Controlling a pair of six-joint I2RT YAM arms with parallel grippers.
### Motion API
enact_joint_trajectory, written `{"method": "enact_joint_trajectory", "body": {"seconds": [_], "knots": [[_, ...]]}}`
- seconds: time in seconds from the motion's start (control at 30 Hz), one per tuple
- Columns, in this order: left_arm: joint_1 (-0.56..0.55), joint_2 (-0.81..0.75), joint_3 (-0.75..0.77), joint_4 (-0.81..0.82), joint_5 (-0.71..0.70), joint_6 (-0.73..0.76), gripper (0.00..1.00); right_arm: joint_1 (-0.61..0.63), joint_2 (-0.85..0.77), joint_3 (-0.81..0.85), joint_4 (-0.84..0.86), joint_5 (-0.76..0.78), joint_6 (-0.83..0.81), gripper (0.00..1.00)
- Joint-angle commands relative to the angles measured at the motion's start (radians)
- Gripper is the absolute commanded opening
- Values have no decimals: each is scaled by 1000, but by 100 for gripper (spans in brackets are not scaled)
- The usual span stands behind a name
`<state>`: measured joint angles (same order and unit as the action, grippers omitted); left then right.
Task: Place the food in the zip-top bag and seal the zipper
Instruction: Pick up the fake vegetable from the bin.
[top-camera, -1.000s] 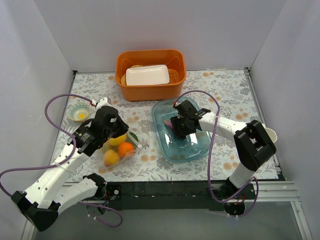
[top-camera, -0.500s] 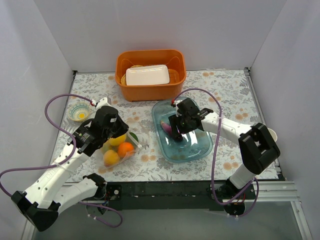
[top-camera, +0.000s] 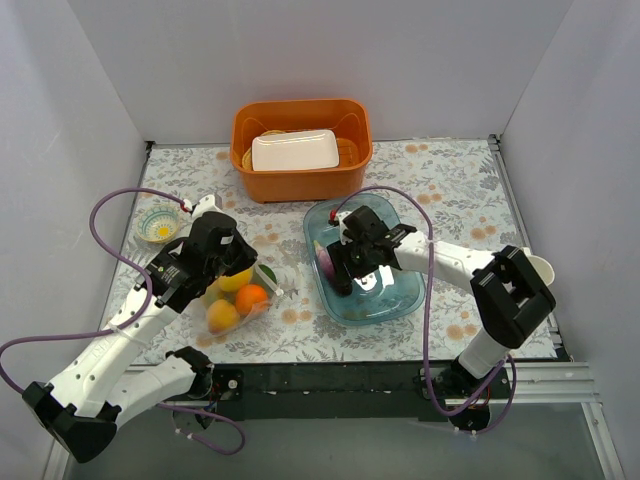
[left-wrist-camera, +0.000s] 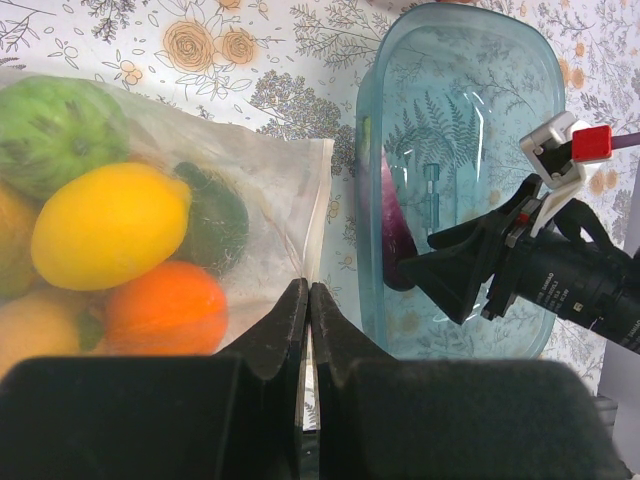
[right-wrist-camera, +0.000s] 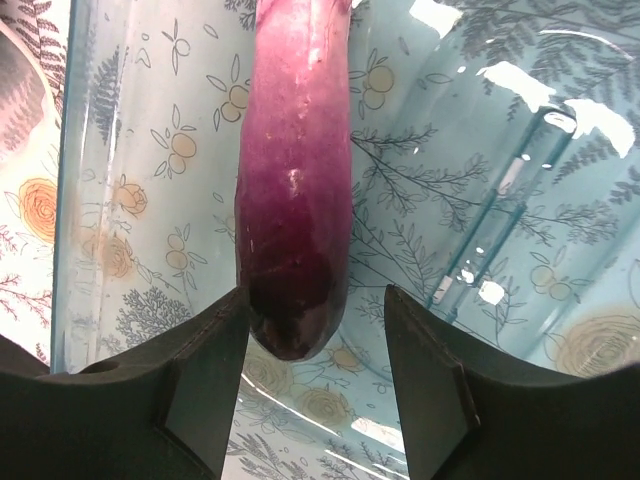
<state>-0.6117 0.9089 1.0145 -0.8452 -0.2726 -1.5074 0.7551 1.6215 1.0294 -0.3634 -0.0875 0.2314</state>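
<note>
At 9 o'clock on the table I see a small bowl, well apart from the work. Toward 8 o'clock, my left gripper has its jaws pressed fully together, pinching the mouth edge of the zip-top bag. The whitish zipper runs down that edge straight into the fingertips.

Inside the bag lie a green fruit, a lemon, an orange and a dark green piece, with more yellow showing at the bag's lower left corner.

At 12 o'clock stands the orange basket with a white tray in it.

Around 4 o'clock, just beside the bag's mouth, sits the blue tray. The purple eggplant lies in it, along its 9 o'clock wall. My right gripper is down in the tray with its jaws spread wide, one finger on each side of the eggplant's end. There is a clear gap on one side, so nothing is clamped.

A white cup stands at the 3 o'clock edge.
</note>
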Motion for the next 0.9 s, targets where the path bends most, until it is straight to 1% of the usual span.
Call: {"method": "enact_joint_trajectory", "body": {"seconds": [0.0,0.5,0.63,0.7,0.8,0.83,0.87], "knots": [[-3,-16,3,5,0,-2,0,13,21,17,18,-20,-20,63],[-3,-13,9,0,0,-2,0,50,63,21,34,-37,-7,63],[-3,-21,4,-5,-5,-5,0,50,46,14,40,-12,0,54],[-3,-22,-1,1,-2,-7,0,50,32,14,40,-8,0,53],[-3,-12,7,6,3,-4,0,50,18,14,38,-9,5,48],[-3,-7,10,3,3,-2,0,50,9,12,40,-12,5,42],[-3,-5,10,5,3,-4,0,50,5,9,40,-14,8,38]]}}
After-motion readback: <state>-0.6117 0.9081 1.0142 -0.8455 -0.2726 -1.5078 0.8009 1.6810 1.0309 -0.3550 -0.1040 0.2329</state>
